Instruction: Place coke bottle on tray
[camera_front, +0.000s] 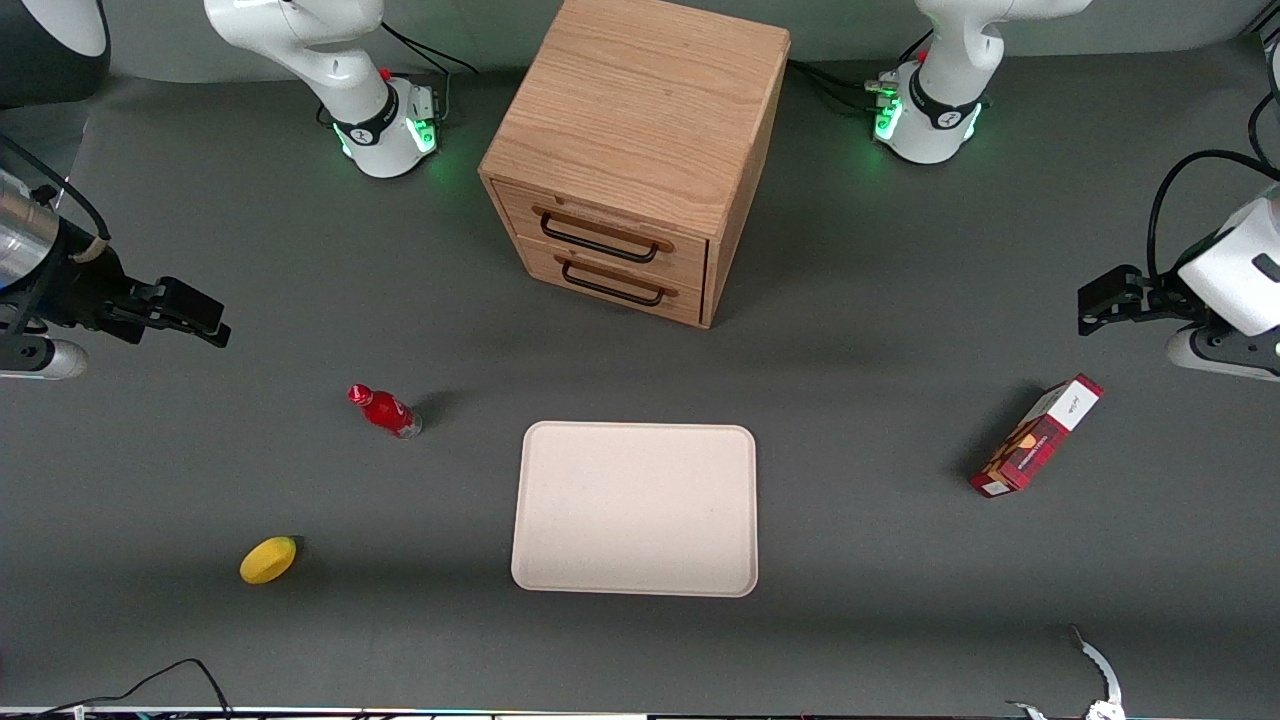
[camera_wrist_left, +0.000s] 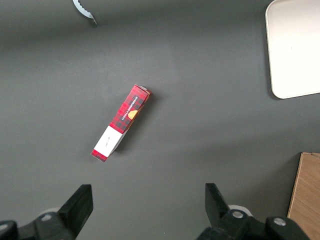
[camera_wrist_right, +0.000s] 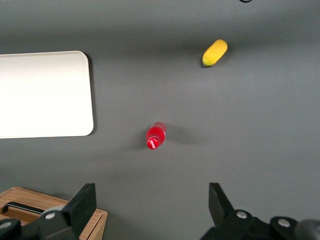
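The coke bottle (camera_front: 384, 411), small and red with a red cap, stands on the dark table beside the tray, toward the working arm's end. It also shows in the right wrist view (camera_wrist_right: 155, 136), seen from above. The cream tray (camera_front: 636, 508) lies flat with nothing on it, and shows in the right wrist view (camera_wrist_right: 45, 95) too. My right gripper (camera_front: 205, 318) hangs above the table near the working arm's end, farther from the front camera than the bottle. In the right wrist view the gripper (camera_wrist_right: 151, 196) is open and empty, well apart from the bottle.
A wooden drawer cabinet (camera_front: 630, 150) stands farther from the front camera than the tray. A yellow lemon (camera_front: 268, 559) lies nearer the front camera than the bottle. A red-and-white carton (camera_front: 1037, 436) lies toward the parked arm's end.
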